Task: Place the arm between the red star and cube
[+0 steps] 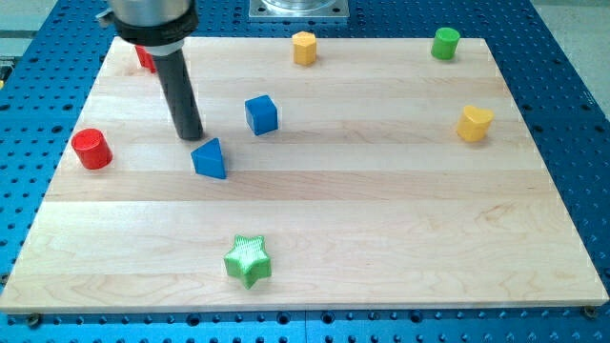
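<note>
- Camera view: the wooden desk [381,200] fills most of the frame, with a blue perforated surface [572,114] around it; the middle and the view's right bottom of the desk are open.
- The dark rod comes down from the view's top left; my tip [191,135] rests just above the blue triangular block [210,158] and left of the blue cube [261,114]. There are no fingers, only the rod.
- A red block [146,58] at the top left edge is mostly hidden behind the rod; I cannot tell its shape.
- The red cylinder [92,149] stands near the left edge.
- The green star [249,259] lies near the bottom edge.
- The yellow blocks [303,47] [474,123] and the green cylinder [444,43] stay toward the top and right edges.
- No writing is readable.
</note>
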{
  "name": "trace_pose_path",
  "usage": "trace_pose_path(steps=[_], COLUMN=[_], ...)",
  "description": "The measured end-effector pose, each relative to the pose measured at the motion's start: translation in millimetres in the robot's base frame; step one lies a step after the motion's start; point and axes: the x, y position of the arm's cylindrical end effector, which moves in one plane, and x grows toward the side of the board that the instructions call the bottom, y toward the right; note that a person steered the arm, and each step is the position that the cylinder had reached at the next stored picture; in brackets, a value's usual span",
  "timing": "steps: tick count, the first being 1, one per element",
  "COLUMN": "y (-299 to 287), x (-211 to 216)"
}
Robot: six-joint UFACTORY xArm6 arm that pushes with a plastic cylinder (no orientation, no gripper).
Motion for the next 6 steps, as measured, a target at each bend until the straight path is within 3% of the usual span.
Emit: trace_pose_path(steps=[3, 6], y=[0.0, 0.1], x=[-64.9, -99.6])
